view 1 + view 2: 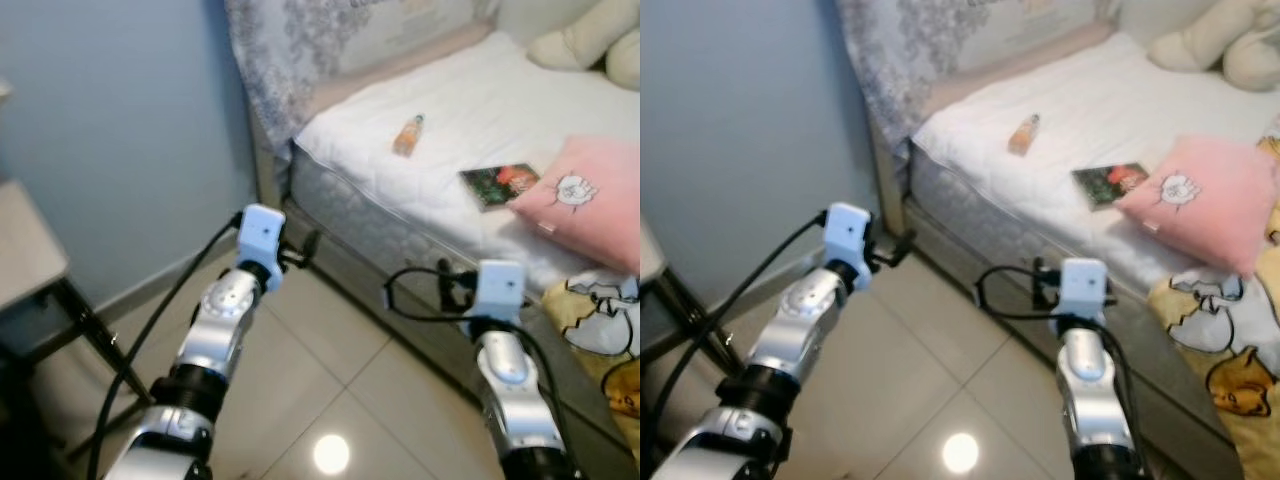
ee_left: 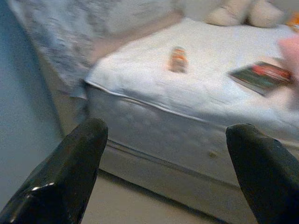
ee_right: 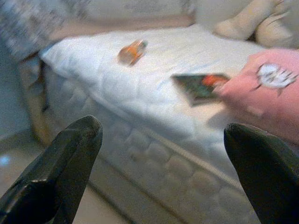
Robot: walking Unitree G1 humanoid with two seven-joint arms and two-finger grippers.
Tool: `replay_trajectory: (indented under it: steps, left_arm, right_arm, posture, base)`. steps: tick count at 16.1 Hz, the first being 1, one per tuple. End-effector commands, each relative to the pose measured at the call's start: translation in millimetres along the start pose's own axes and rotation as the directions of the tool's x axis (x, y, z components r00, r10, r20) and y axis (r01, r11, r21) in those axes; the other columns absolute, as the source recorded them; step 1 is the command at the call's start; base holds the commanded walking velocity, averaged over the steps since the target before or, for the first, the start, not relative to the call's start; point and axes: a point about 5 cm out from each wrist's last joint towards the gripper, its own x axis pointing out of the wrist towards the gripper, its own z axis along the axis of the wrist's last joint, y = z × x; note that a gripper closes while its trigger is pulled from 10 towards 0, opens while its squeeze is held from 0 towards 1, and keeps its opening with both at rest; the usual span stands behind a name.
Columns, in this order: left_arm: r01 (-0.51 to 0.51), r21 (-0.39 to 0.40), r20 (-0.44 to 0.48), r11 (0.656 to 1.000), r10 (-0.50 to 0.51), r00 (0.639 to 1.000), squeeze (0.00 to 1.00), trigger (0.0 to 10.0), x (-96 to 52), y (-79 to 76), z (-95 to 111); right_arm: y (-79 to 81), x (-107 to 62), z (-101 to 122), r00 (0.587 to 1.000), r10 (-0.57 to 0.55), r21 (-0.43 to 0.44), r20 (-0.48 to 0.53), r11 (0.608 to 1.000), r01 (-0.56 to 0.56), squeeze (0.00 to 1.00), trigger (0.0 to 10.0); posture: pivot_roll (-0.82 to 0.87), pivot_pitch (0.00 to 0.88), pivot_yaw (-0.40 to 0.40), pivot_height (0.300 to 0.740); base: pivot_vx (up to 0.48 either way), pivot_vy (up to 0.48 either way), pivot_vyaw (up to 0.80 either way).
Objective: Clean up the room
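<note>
A small orange bottle (image 1: 408, 135) lies on the white mattress (image 1: 460, 110). Close by, a dark book (image 1: 500, 185) rests against a pink pillow (image 1: 580, 200). Both arms are raised over the floor in front of the bed. My left gripper (image 1: 303, 250) is near the bed's corner and stands open with nothing between its fingers (image 2: 70, 172). My right gripper (image 1: 455, 285) is level with the mattress side and is also open and empty, as its fingers (image 3: 65, 163) show far apart. In the right wrist view the bottle (image 3: 132, 51) and the book (image 3: 201, 86) lie ahead.
A cream plush toy (image 1: 590, 40) sits at the back of the bed, and a yellow printed blanket (image 1: 610, 330) hangs over its near side. A grey table (image 1: 25, 250) with dark legs stands to the left by the blue wall. Glossy floor tiles (image 1: 330, 400) lie below.
</note>
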Motion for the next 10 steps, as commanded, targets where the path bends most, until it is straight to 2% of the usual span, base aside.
replay_trajectory:
  steps: [1, 2, 3, 6, 8, 10]
  left_arm:
    - [-0.103, -0.034, -0.02, 0.994, 0.102, 0.995, 0.0, 10.0, -3.8, 20.6, -3]
    - [-0.146, -0.075, -0.019, 0.986, 0.145, 0.989, 0.0, 10.0, -9.1, 28.5, -6]
    - [-0.151, -0.083, -0.008, 0.985, 0.151, 0.988, 0.0, 10.0, -12.6, 30.9, -7]
    - [-0.138, -0.029, 0.001, 0.99, 0.138, 0.99, 0.0, 10.0, -29.9, 35.7, -11]
    - [-0.078, 0.005, 0.001, 0.997, 0.078, 0.997, 0.0, 10.0, -46.7, 34.7, -14]
    - [-0.037, 0.019, -0.001, 0.999, 0.037, 0.999, 0.0, 10.0, -47.5, 27.9, -12]
  right_arm:
    - [3.5, -0.2, 5, 0.999, -0.005, 0.037, 0.032, 0.999, 0.004, 0.0, 10.0]
    - [1.0, -1.6, 6, 0.999, -0.013, 0.048, 0.042, 0.999, 0.011, 0.0, 10.0]
    - [0.1, -2.5, 5, 0.999, -0.013, 0.048, 0.044, 0.999, 0.011, 0.0, 10.0]
    - [-9.6, -15.5, 0, 0.998, -0.033, 0.106, 0.052, 0.994, 0.027, 0.0, 10.0]
    - [-12.4, -39.9, -16, 1.0, 0.004, 0.051, 0.014, 0.999, -0.005, 0.0, 10.0]
    - [-11.3, -46.0, -18, 1.0, 0.025, 0.023, 0.01, 0.999, -0.025, 0.0, 10.0]
  posture:
    - [0.05, 0.0, -0.02, 0.74]
    - [0.05, 0.0, -0.018, 0.74]
    - [0.04, 0.0, -0.016, 0.74]
    - [0.05, 0.0, -0.016, 0.74]
    - [0.05, 0.0, -0.012, 0.74]
    - [0.05, 0.0, -0.013, 0.74]
  base:
    - [0.0, 0.0, -0.66]
    - [0.0, 0.0, -0.67]
    - [0.0, 0.0, -0.67]
    - [0.0, 0.0, -0.66]
    - [0.0, 0.0, -0.65]
    - [0.48, 0.0, 0.0]
